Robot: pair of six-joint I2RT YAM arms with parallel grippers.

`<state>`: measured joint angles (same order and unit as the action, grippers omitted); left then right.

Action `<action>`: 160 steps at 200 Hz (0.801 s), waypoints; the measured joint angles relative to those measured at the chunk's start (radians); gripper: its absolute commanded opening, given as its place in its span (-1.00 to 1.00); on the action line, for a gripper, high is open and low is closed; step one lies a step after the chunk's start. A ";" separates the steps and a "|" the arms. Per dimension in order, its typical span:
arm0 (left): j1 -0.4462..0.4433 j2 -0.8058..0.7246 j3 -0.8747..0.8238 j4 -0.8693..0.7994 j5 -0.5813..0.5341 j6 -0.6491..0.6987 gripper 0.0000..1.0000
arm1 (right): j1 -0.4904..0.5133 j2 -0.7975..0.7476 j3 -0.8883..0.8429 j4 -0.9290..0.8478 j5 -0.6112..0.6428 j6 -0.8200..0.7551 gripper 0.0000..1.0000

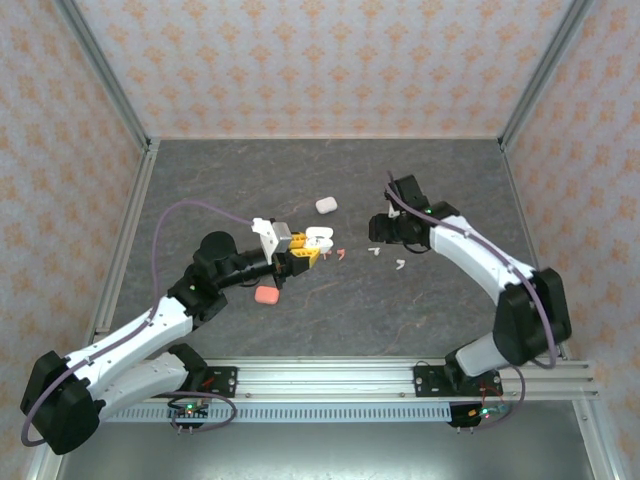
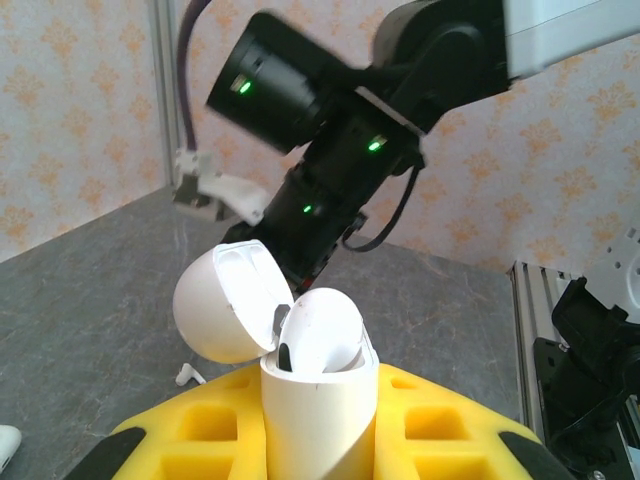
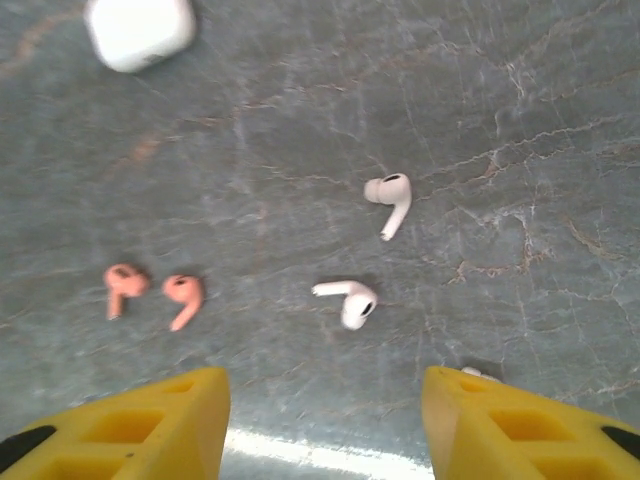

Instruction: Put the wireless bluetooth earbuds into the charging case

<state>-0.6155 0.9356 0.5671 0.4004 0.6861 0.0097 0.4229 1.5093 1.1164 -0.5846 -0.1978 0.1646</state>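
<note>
My left gripper (image 1: 308,254) is clamped on the open white charging case (image 2: 320,400). It holds the case off the table (image 1: 200,180) with the lid (image 2: 225,305) flipped back, and I cannot tell from here whether either well is filled. My right gripper (image 3: 322,405) hangs over the loose earbuds with its yellow fingers apart and nothing between them, so I judge the step in hand is picking one up. The nearest white earbud (image 3: 350,298) lies just ahead of the gap, with a second white earbud (image 3: 388,198) beyond it and the two pink earbuds (image 3: 183,295) side by side, well off to one side. The next move calls for coming straight down, closing on that tiny body without flicking it away, then carrying it across to the held case. A closed white case (image 3: 140,30) sits well apart and a pink case (image 1: 265,296) lies beside my left arm; neither seems to block the way.
</note>
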 measured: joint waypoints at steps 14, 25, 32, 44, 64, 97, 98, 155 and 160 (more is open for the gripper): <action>0.000 -0.003 0.000 0.000 -0.001 0.004 -1.00 | -0.019 0.078 0.039 -0.006 -0.001 -0.016 0.01; 0.000 -0.006 0.000 0.000 -0.007 0.011 -1.00 | -0.035 0.140 0.076 -0.013 -0.005 -0.032 0.01; 0.000 -0.010 0.000 -0.001 -0.008 0.013 -1.00 | -0.041 0.177 0.102 -0.018 -0.004 -0.039 0.00; 0.000 -0.015 0.000 -0.004 -0.014 0.018 -1.00 | -0.049 0.239 0.150 -0.031 -0.003 -0.055 -0.01; 0.000 -0.023 -0.001 -0.014 -0.016 0.019 -1.00 | -0.051 0.327 0.222 -0.049 0.006 -0.077 -0.03; 0.000 -0.036 -0.005 -0.028 -0.021 0.026 -1.00 | -0.051 0.416 0.286 -0.078 0.034 -0.100 -0.05; 0.000 -0.037 -0.005 -0.029 -0.021 0.026 -1.00 | -0.051 0.418 0.289 -0.079 0.035 -0.099 -0.05; 0.000 -0.039 -0.006 -0.052 -0.023 0.043 -1.00 | -0.050 0.497 0.338 -0.107 0.041 -0.118 -0.09; 0.000 -0.039 -0.006 -0.053 -0.023 0.044 -1.00 | -0.050 0.500 0.340 -0.107 0.040 -0.119 -0.09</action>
<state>-0.6155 0.8963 0.5606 0.3473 0.6636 0.0540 0.3725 2.0098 1.4563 -0.6918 -0.1574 0.0460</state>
